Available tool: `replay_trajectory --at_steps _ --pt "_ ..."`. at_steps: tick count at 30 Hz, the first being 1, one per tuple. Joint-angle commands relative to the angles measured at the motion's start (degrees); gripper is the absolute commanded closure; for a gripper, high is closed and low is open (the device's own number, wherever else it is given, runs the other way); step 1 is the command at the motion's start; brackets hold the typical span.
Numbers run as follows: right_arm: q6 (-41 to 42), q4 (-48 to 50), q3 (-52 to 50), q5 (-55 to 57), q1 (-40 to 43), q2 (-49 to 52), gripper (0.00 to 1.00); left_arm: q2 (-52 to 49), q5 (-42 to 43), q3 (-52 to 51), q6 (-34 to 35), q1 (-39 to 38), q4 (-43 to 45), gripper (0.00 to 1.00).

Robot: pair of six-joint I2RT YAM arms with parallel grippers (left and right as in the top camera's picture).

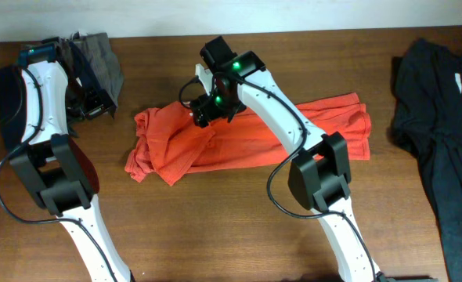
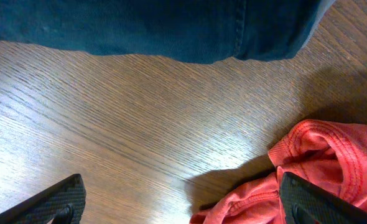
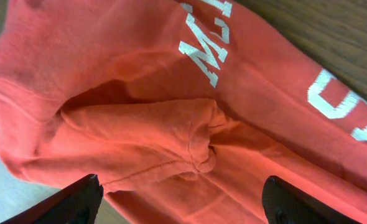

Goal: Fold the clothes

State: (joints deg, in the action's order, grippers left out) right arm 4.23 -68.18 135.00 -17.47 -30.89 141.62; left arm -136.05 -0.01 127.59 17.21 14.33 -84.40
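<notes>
Orange-red T-shirt (image 1: 294,129) lies across the middle of the wooden desk (image 1: 215,227), stretched long from left to right. Its left part is bunched and folded over itself in wrinkles. In the right wrist view white lettering (image 3: 202,59) shows on the shirt, and below the letters a loose flap of cloth with a stitched hem lies on top of the other layers.

The right end effector (image 3: 182,186) is over this left part of the shirt and points down. Its 2 fingers stand wide apart, 1 on each side of the flap, so it is open and grips nothing. Whether the fingertips touch the cloth I cannot tell.

The left end effector (image 2: 182,186) is at the left side of the desk, near the left edge of the shirt. Its 2 fingers are also wide apart, open, with bare wood and a bit of the shirt between them. A crumpled corner of the shirt lies just beside 1 of them.

At the top of the left wrist view dark blue fabric (image 2: 140,25) with a sewn seam covers the desk. From overhead, a grey garment (image 1: 102,63) lies crumpled at the far left corner. A black garment (image 1: 442,133) lies at the right edge of the desk, well apart from the shirt.
</notes>
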Motion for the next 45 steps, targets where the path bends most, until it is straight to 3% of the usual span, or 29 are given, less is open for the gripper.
replay_trajectory --at_steps 1,5,14,29,31,42,45 --pt "-1.27 0.02 0.52 -1.03 -0.2 3.1 0.14 1.01 0.22 -0.37 0.79 0.04 -0.24 0.01" --pt "-1.27 0.11 0.26 -4.22 -0.33 3.85 0.15 1.01 0.22 -0.37 0.79 0.04 -0.22 0.01" --pt "-2.54 0.26 0.22 -4.83 -1.79 4.09 0.3 1.01 0.22 -0.37 0.79 0.04 -0.22 0.01" --pt "-2.56 3.39 -3.61 -4.83 -1.81 4.17 0.33 1.01 0.22 -0.37 0.79 0.04 -0.17 0.01" --pt "-2.54 3.5 -3.61 -4.83 -1.66 4.17 0.36 1.01 0.2 -0.37 0.79 0.04 -0.17 0.01" --pt "-2.27 2.84 -3.54 -4.81 -1.6 3.85 0.74 1.01 0.2 -0.37 0.79 0.04 -0.04 0.01" --pt "-2.27 2.34 -3.54 -4.79 -1.6 3.56 0.78 1.01 0.2 -0.37 0.79 0.04 -0.02 0.01"
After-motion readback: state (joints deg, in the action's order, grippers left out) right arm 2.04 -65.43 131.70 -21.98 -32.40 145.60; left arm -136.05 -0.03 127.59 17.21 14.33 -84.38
